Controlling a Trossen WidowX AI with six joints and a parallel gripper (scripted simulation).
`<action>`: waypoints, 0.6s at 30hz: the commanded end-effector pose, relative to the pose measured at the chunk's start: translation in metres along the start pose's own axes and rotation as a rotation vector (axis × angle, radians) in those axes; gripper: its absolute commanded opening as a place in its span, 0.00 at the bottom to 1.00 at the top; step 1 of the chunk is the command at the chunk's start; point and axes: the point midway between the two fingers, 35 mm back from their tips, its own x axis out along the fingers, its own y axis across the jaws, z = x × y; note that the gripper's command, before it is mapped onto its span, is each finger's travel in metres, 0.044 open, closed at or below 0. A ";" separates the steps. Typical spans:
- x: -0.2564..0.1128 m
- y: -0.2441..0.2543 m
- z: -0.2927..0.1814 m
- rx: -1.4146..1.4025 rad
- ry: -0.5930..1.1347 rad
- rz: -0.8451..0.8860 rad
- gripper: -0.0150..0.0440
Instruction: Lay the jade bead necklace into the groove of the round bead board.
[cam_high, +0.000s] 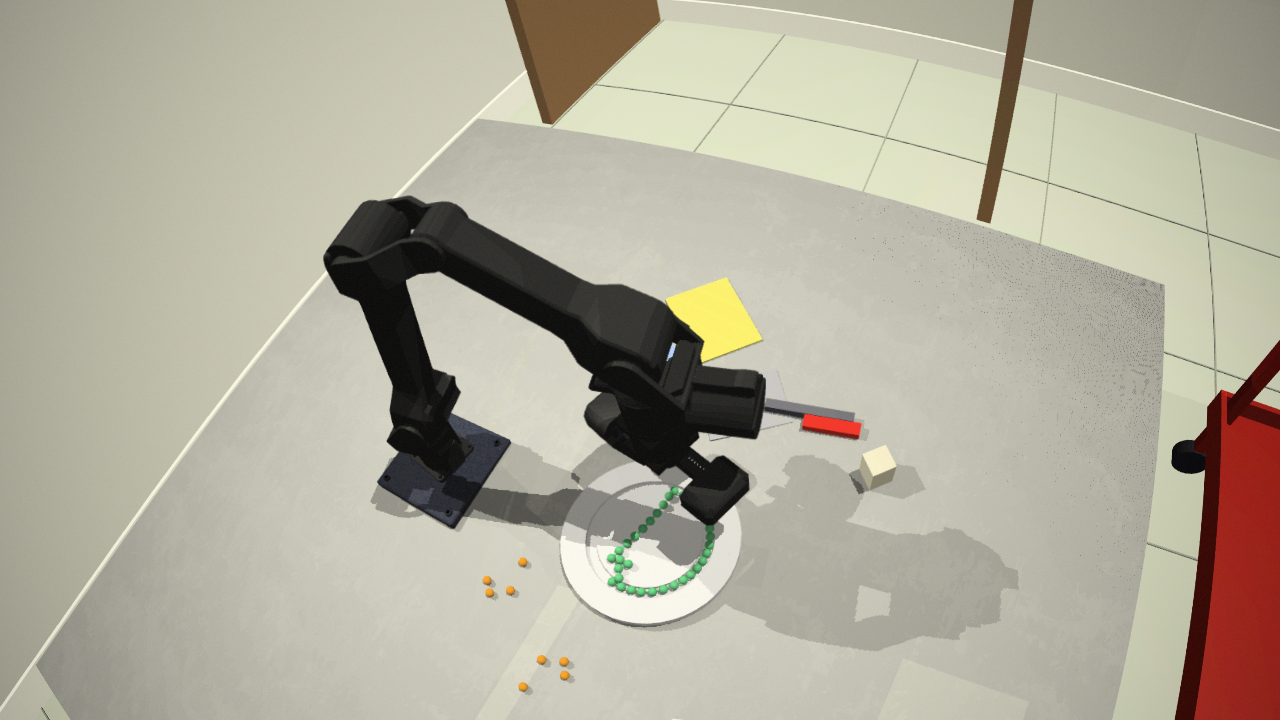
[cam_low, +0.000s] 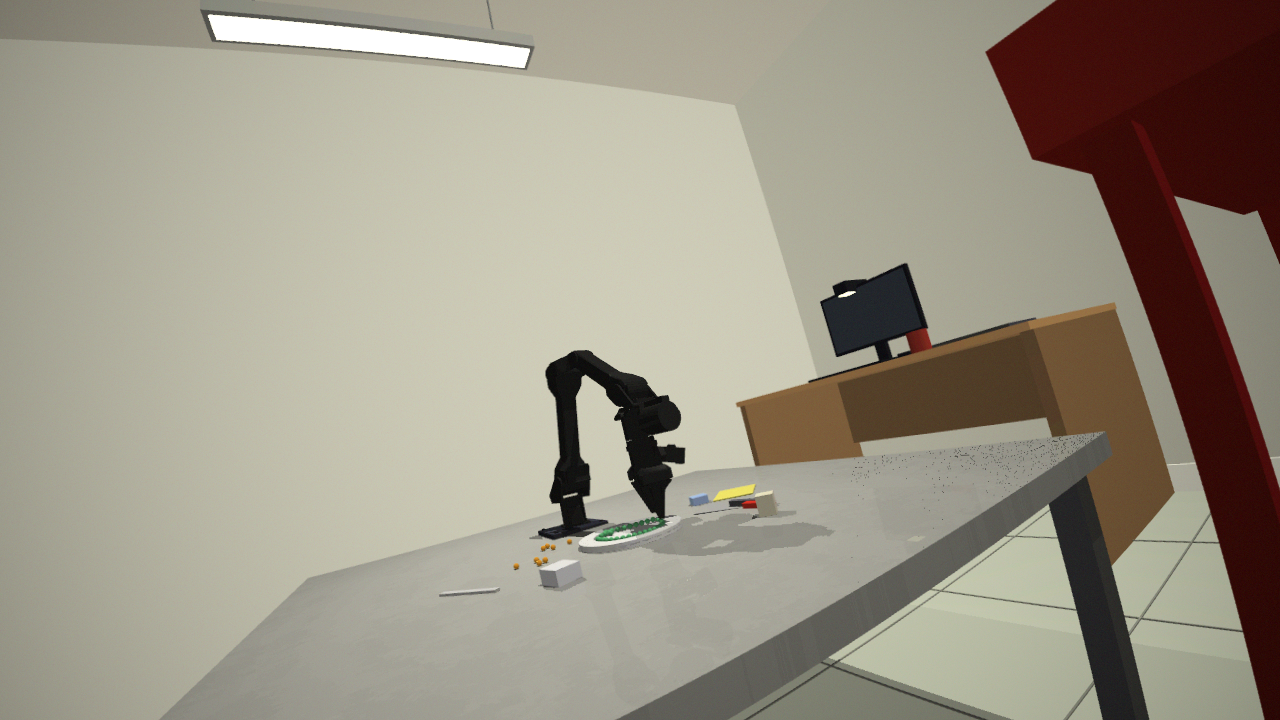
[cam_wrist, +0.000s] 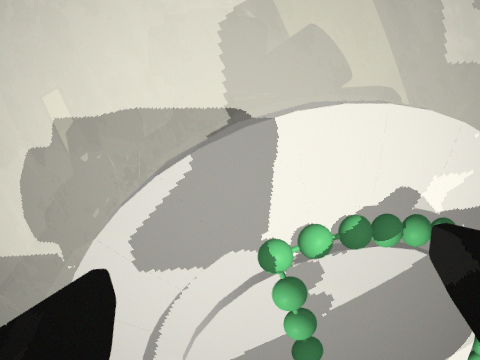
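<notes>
The jade bead necklace lies on the white round bead board. In the top view, its front and right beads curve along the groove; a nearly straight run crosses the inner disc from the back to the left, where several beads bunch up. The left groove is bare. My gripper is open, low over the board's back part. In the wrist view, the necklace's sharp bend lies between the spread fingers, and the right finger hides some beads. The fingertips are hidden in the top view.
Loose orange beads lie left and in front of the board. A cream cube, a red block and a yellow sheet lie beyond it. A white box stands nearer the exterior camera.
</notes>
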 end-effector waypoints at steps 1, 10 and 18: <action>-0.001 0.000 0.000 0.006 0.003 0.001 1.00; -0.001 0.000 0.000 0.006 0.003 0.001 1.00; -0.005 0.000 -0.002 -0.026 0.003 0.001 0.91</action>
